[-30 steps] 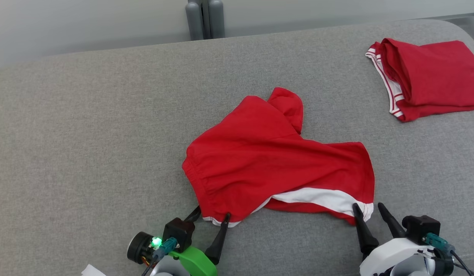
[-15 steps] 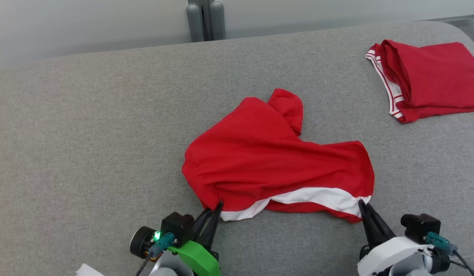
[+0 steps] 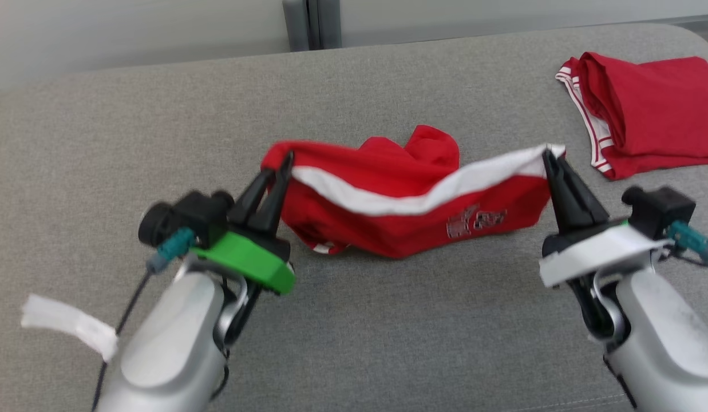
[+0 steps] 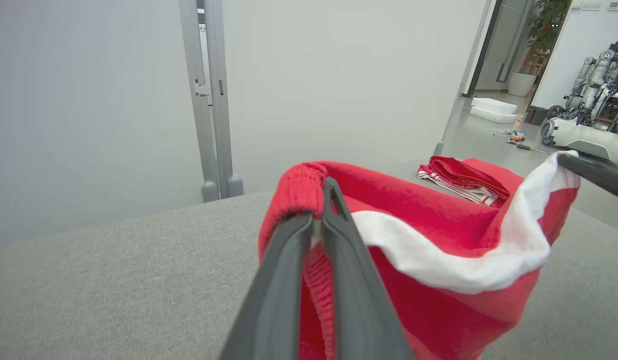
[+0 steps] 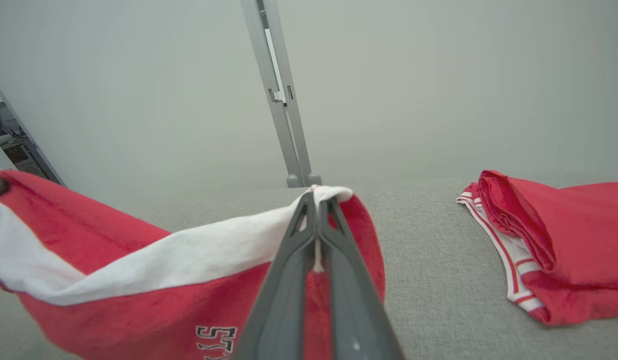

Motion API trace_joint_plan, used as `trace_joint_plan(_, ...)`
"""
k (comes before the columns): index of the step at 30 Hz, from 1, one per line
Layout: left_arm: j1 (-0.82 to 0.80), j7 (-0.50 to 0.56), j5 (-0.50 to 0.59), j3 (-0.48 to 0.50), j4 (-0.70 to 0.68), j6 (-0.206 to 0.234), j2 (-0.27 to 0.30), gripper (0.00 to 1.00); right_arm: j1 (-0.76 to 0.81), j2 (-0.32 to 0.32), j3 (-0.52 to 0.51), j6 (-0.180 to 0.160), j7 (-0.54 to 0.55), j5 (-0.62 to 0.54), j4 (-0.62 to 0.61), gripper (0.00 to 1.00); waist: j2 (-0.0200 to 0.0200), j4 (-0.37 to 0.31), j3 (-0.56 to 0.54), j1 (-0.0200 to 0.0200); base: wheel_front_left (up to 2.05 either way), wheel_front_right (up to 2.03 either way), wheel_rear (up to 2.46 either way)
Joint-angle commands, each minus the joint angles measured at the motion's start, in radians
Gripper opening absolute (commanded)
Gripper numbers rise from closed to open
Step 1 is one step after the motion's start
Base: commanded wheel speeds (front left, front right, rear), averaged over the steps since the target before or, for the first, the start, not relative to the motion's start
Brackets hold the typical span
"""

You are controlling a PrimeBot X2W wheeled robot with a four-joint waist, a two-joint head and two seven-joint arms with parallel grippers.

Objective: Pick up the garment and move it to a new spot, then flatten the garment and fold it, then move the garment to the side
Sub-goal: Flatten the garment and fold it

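Observation:
The garment (image 3: pixel 399 214) is red shorts with a white side stripe and a small printed mark; it hangs stretched between both grippers above the grey surface, its lower part still touching it. My left gripper (image 3: pixel 284 163) is shut on the garment's left corner, by the ribbed waistband (image 4: pixel 301 187). My right gripper (image 3: pixel 547 155) is shut on the right corner, at the end of the white stripe (image 5: pixel 199 255). In the left wrist view the left gripper (image 4: pixel 324 192) pinches red cloth; in the right wrist view the right gripper (image 5: pixel 318 200) pinches the white edge.
A second red garment (image 3: pixel 645 111) with red-and-white trim lies folded at the far right of the grey cushioned surface (image 3: pixel 130 131). A grey post (image 3: pixel 311 23) stands behind the far edge. Another robot (image 4: pixel 588 125) and clutter stand on the floor beyond.
Both grippers shut on the garment's near corners, then lifted and carried them away from me, so the shorts now hang between them with the white stripe on top. The head camera also shifted.

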Motion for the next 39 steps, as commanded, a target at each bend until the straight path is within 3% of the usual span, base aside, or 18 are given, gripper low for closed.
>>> trace_joint_plan(1, -0.090, -0.001, -0.028, -0.016, 0.024, -0.002, 0.024, 0.00, -0.077, -0.015, 0.015, -0.001, 0.000, 0.020, 0.020, 0.00, 0.0000, 0.000, 0.043, 0.0000, 0.00, 0.00, 0.00)
trace_joint_plan(13, -0.822, 0.085, -0.292, -0.142, 0.264, -0.001, 0.093, 0.00, -0.810, -0.058, 0.133, -0.001, 0.016, 0.298, 0.323, 0.00, 0.0000, -0.025, 0.250, 0.0000, 0.00, 0.00, 0.00)
trace_joint_plan(22, -1.145, 0.046, -0.397, -0.221, 0.391, -0.001, 0.112, 0.00, -1.141, -0.080, 0.263, -0.001, 0.006, 0.366, 0.448, 0.00, 0.0000, -0.037, 0.313, 0.0000, 0.00, 0.00, 0.00)
trace_joint_plan(26, -1.184, 0.021, -0.441, -0.256, 0.404, -0.001, 0.115, 0.00, -1.184, -0.103, 0.325, -0.001, 0.000, 0.392, 0.456, 0.00, 0.0000, -0.025, 0.334, 0.0000, 0.00, 0.00, 0.00)
trace_joint_plan(31, -1.106, 0.002, -0.491, -0.298, 0.384, -0.001, 0.126, 0.00, -1.130, -0.131, 0.366, -0.001, -0.001, 0.429, 0.425, 0.00, 0.0000, -0.015, 0.338, 0.0000, 0.00, 0.00, 0.00)
trace_joint_plan(39, -0.755, -0.002, -0.476, -0.210, 0.226, -0.001, 0.146, 0.00, -0.823, -0.177, 0.343, -0.001, -0.001, 0.415, 0.256, 0.00, 0.0000, -0.009, 0.250, 0.0000, 0.00, 0.00, 0.00)
